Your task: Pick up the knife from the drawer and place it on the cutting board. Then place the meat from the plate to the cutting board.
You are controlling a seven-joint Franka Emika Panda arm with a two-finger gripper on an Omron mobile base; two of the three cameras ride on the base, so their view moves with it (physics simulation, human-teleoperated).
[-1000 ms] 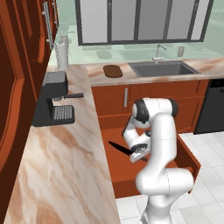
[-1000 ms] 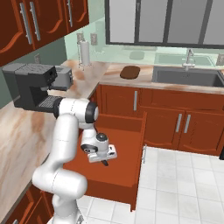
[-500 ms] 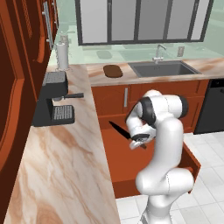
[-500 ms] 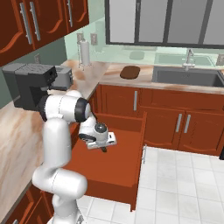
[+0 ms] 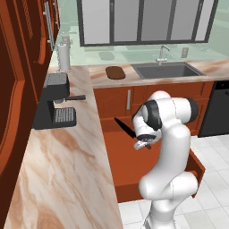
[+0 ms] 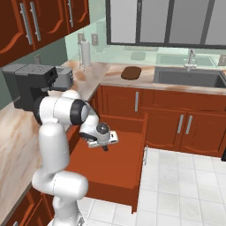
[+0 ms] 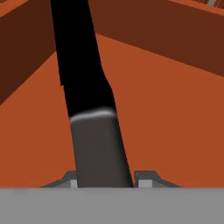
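- Gripper (image 5: pixel 143 144): clamped on the handle of the knife (image 5: pixel 125 128), held above the floor of the drawer (image 5: pixel 125 161). In the hand view the handle (image 7: pixel 100 148) sits between the two finger tips, one finger (image 7: pixel 146 177) showing just beside it at 5 o'clock.
- Knife: black blade and dark grey handle, lifted clear of the drawer floor. In the left base view the blade points toward 10 o'clock from the gripper. In the hand view the blade (image 7: pixel 78 57) runs toward 12 o'clock.
- Drawer: reddish-brown, pulled open below the counter (image 5: pixel 67 170). In the right base view its front panel (image 6: pixel 140 163) lies at 4 o'clock of the gripper (image 6: pixel 102 144).
- Cutting board (image 5: pixel 115 72): dark brown, lying flat on the far counter, just beside the sink (image 5: pixel 165 70) at the sink's 9 o'clock, well apart from the gripper. In the right base view the cutting board (image 6: pixel 130 73) appears bare, though it is too small to be sure.
- Coffee machine (image 5: pixel 53 100): dark, on the counter at 9 o'clock of the arm.
- Paper towel roll (image 5: pixel 65 57): upright, at the far corner of the counter.
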